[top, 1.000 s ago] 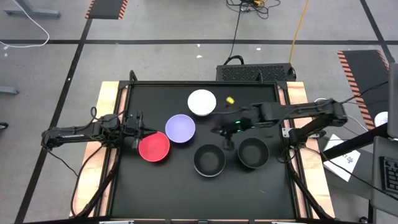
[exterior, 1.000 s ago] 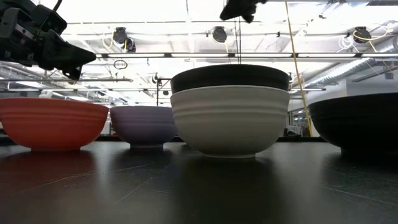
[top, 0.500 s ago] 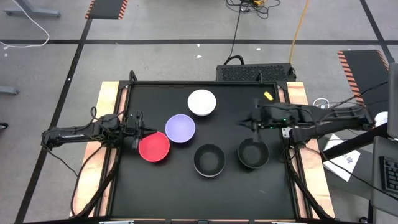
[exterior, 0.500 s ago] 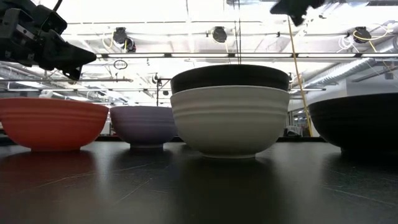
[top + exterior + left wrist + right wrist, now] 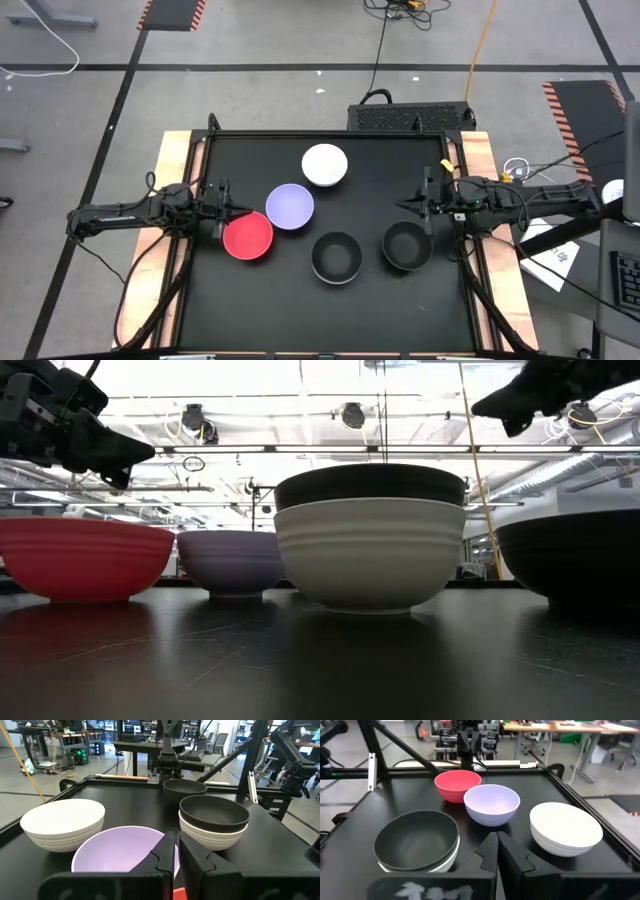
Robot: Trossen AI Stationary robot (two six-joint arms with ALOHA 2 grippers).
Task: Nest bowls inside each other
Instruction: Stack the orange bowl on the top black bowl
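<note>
High view, black table (image 5: 250, 300), bowls (image 5: 290, 206), left hand (image 5: 222, 212) and right hand (image 5: 412, 204) both closed, empty.

The tabletop (image 5: 370, 290) is matt black with pale wood strips along its left and right edges, and both arms and grippers, the left gripper (image 5: 222, 210) and the right gripper (image 5: 412, 204), are dark, near black. Toward the left edge sits a red bowl (image 5: 247, 237) with a lavender-purple bowl (image 5: 290, 206) just beside it, and a plain white bowl (image 5: 325, 165) lies nearer the far edge. A black bowl (image 5: 336, 257) rests inside a white bowl (image 5: 212, 836) with faint horizontal ribbing, and another black bowl (image 5: 407, 247) sits toward the right edge.
</note>
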